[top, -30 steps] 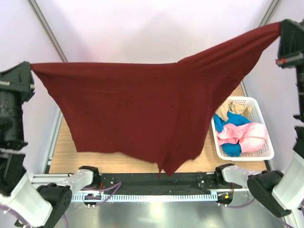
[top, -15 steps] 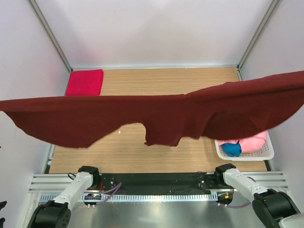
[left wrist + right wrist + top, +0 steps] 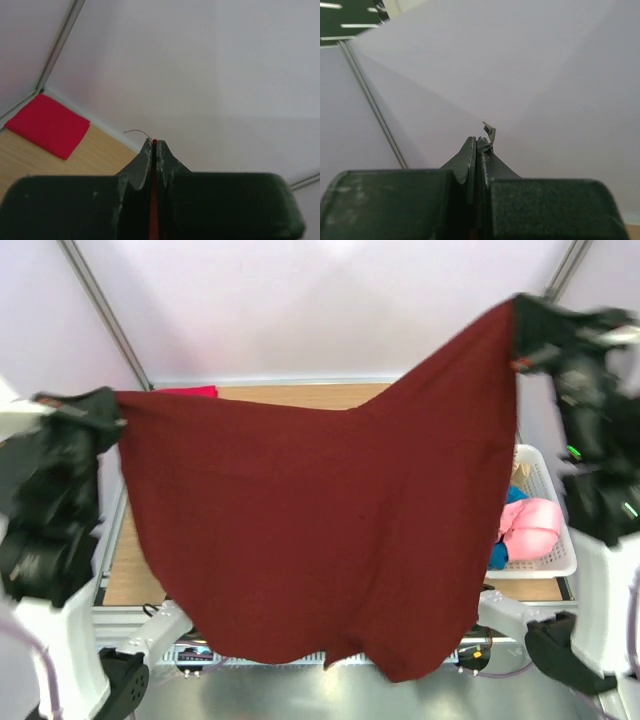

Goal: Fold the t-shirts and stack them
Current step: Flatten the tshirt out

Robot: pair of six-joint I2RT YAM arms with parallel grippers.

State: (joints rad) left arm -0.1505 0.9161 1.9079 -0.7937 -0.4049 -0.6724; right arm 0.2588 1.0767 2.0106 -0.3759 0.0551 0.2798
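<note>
Above the table (image 3: 300,395), the maroon shirt (image 3: 310,530) hangs spread wide like a curtain between the two raised arms. The left gripper (image 3: 108,412) holds its upper left corner. In the left wrist view the jaws are pressed together on a thin red line of cloth, and a loose thread (image 3: 137,132) curls off near the tips. The right gripper (image 3: 522,325) holds the other upper corner, higher up, so the top edge slopes upward to the right. That gripper is blurred from above. Its own wrist view shows the jaws closed tight, but the cloth between them cannot be made out there.

The shirt's lower hem sags over the near edge of the table and covers part of the arm bases. A folded red shirt (image 3: 47,125) lies flat in the far left corner of the table, well apart from the rest. On the right side stands a white basket (image 3: 555,565), partly hidden by the maroon cloth. It holds a pink shirt (image 3: 530,525), with a blue shirt (image 3: 498,555) just beside it.
</note>
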